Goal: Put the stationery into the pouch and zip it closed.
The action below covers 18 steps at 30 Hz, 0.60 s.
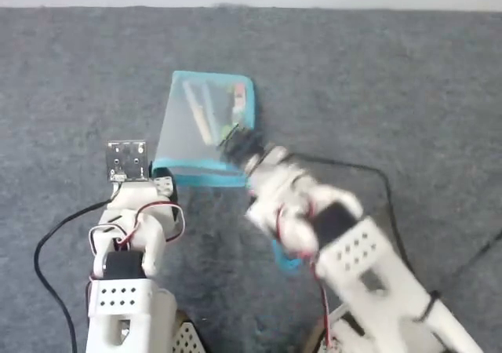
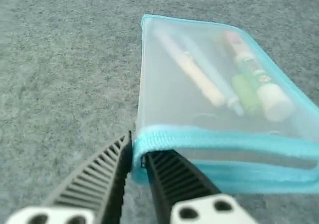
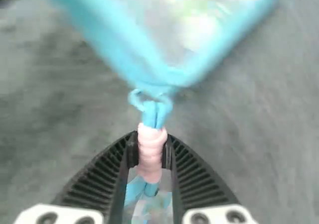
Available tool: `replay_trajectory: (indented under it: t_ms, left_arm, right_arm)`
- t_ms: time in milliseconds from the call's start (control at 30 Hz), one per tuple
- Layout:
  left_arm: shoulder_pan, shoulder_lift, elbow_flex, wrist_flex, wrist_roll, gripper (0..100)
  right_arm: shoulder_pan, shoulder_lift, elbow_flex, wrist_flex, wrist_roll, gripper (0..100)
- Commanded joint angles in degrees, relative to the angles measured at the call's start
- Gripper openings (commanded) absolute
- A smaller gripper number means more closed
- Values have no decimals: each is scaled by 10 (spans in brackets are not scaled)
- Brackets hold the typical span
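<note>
The high camera looks steeply down from above and behind both arms, set well back, with the pouch [image 1: 205, 125] lying just beyond the arms on the grey table [image 1: 408, 78]. The left wrist camera sits low and very near the pouch, facing along the left gripper [image 2: 137, 147], which is clamped on one corner of its zipper edge. The right wrist camera looks along the right gripper [image 3: 149, 139], which pinches the zipper pull [image 3: 149, 159] at the other corner. All three views share the pouch.

Bright, even, diffuse light; shadows faint, soft; mild sheen on pouch [image 2: 169, 99].
</note>
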Motion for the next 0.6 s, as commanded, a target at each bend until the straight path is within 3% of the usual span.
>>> replay_trajectory:
  t_ms: [0,333,567]
  left_arm:
    - [1,4,-42,2,6,12]
    - [58,4,-41,4,-18,11]
    - [57,5,-41,3,-17,11]
  right_arm:
    - [-74,-77,11,-1,23,8]
    - [-141,-62,-90,11,44,8]
    - [-246,-13,-122,15,53,8]
